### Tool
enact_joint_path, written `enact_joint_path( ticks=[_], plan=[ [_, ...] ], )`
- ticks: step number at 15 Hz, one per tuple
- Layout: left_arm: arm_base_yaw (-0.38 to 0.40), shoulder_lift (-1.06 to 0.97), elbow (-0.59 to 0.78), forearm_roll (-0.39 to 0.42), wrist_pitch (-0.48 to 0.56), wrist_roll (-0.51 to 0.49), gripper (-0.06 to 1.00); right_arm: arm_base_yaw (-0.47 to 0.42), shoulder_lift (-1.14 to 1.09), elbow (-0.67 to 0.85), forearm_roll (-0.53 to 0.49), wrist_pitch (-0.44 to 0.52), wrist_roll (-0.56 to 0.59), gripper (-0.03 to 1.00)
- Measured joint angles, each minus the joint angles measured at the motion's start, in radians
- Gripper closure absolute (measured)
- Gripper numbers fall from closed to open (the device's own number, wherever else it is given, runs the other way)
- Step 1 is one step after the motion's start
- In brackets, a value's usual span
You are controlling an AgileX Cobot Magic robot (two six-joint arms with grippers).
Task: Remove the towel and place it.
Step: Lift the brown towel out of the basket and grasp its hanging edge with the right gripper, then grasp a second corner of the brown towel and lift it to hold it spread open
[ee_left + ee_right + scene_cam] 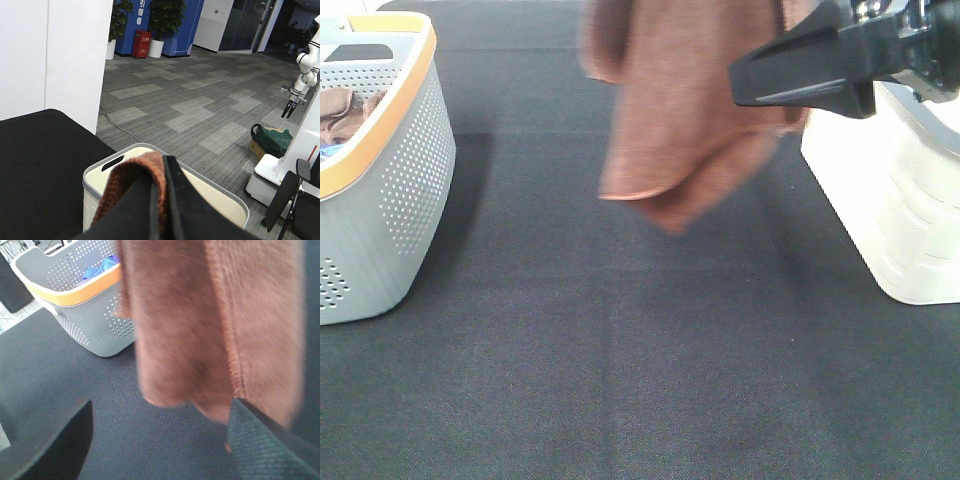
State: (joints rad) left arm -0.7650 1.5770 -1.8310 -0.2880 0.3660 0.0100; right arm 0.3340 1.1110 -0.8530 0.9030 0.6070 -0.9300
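The reddish-brown towel (670,110) hangs in folds from above the top edge of the exterior view, its lower tip clear of the black table. In the left wrist view my left gripper (161,200) is shut on a bunched edge of the towel (135,180), high above the white bin. My right gripper (740,85) reaches in from the upper right, its tips right at the towel's right side. The right wrist view shows this gripper (161,407) open, fingers wide apart, with the towel (200,325) hanging just ahead of them.
A grey perforated basket (390,180) with an orange rim stands at the left, a bunched brown cloth (345,110) inside it. A white bin (910,220) stands at the right edge. Black tabletop (620,360) stretches between them.
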Motion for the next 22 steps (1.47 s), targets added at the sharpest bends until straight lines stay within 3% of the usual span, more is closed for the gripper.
enact_joint_path(
  ticks=[9, 15, 22],
  plan=[
    [0.000, 0.000, 0.000, -0.007, -0.002, 0.000, 0.94, 0.000, 0.000, 0.000, 0.001, -0.058, 0.000, 0.24],
    [0.000, 0.000, 0.000, -0.008, -0.002, 0.000, 0.94, 0.000, 0.015, 0.000, -0.084, -0.123, 0.054, 0.24],
    [0.000, 0.000, 0.000, -0.008, -0.002, 0.000, 0.94, 0.000, 0.108, 0.000, -0.002, -0.081, 0.056, 0.23]
  ],
)
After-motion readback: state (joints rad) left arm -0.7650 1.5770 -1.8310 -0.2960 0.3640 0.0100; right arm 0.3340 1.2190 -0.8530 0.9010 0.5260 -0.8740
